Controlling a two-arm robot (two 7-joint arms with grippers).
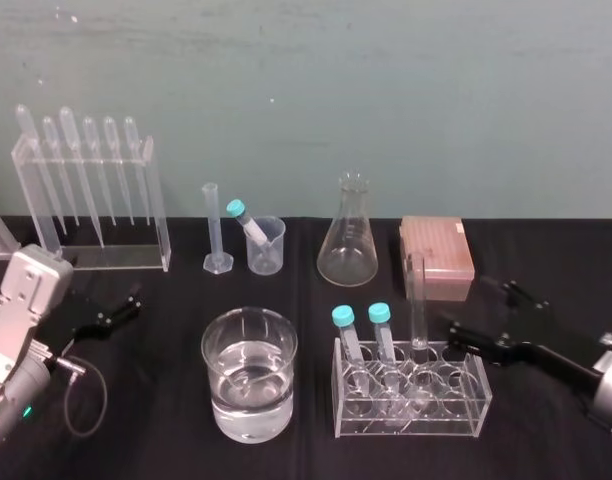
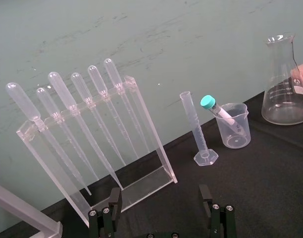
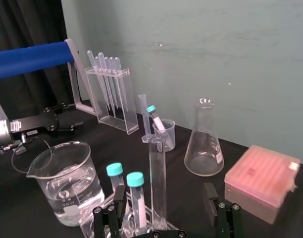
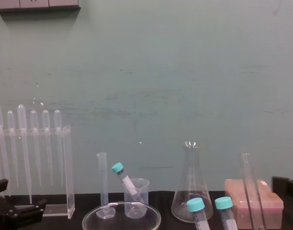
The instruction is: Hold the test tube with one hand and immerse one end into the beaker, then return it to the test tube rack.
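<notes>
Reach for the tube: nothing gripped yet

Right gripper hovers low over the table at the right end of the rack, jaws wide apart and pointed at the tube. From the head view its nearer fingertip sits just beside the tube, not touching. The right wrist view lines the tube up in the gap between the two fingers, but farther ahead than their tips, so I judge the jaws are not yet around the glass. The tube stands upright in a back hole of the rack, to the right of two capped tubes. The beaker, part full of clear liquid, sits left of the rack and close to it. The left gripper lies far off at the left edge, jaws apart on nothing, and looks parked.

The step in hand is the first one, the approach to the grasp. Dipping and returning are not begun.

The next move calls for a short push forward until the fingers straddle the tube above the rack top, then a gentle close on the thin, slippery glass. The lift should go straight up to clear the hole. The capped tubes stand between tube and beaker, so the carry across needs height.
</notes>
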